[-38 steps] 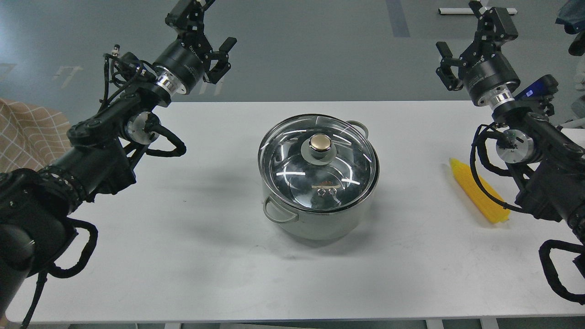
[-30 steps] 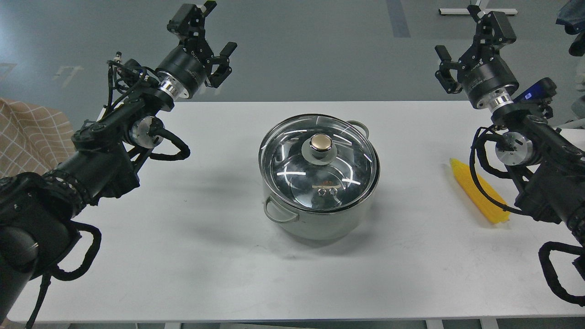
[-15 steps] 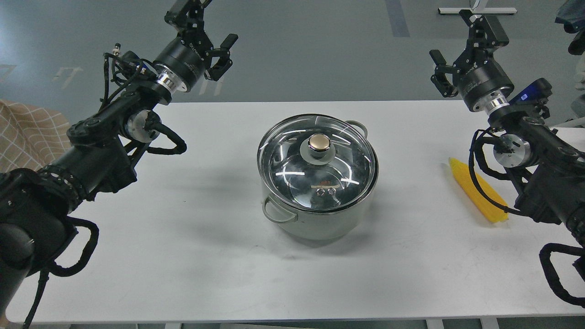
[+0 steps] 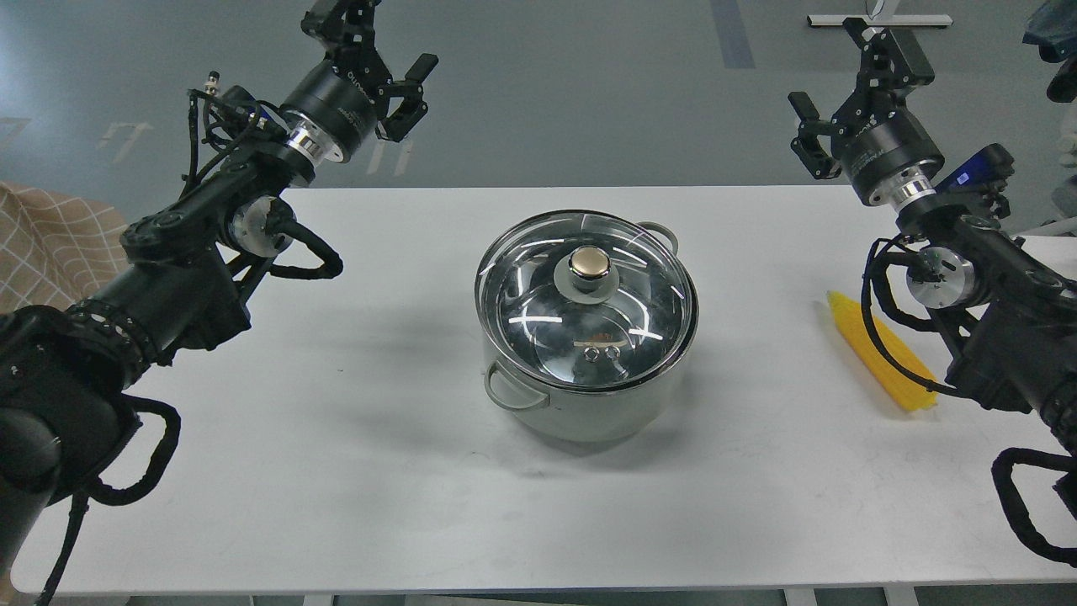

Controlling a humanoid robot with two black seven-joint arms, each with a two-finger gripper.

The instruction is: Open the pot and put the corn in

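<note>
The steel pot [image 4: 589, 402] stands in the middle of the white table [image 4: 336, 438]. The glass lid [image 4: 538, 278] with a brass-coloured knob [image 4: 590, 263] sits on it. The yellow corn [image 4: 879, 362] lies on the table at the right, partly behind my right arm. My left gripper [image 4: 370, 46] is raised above the table's far left edge, open and empty. My right gripper [image 4: 846, 80] is raised above the far right edge, open and empty. Both are well away from the pot.
A checked beige cloth [image 4: 50, 252] shows at the left edge beside the table. Grey floor lies beyond the far edge. A white stand [image 4: 879, 18] is on the floor at the top right.
</note>
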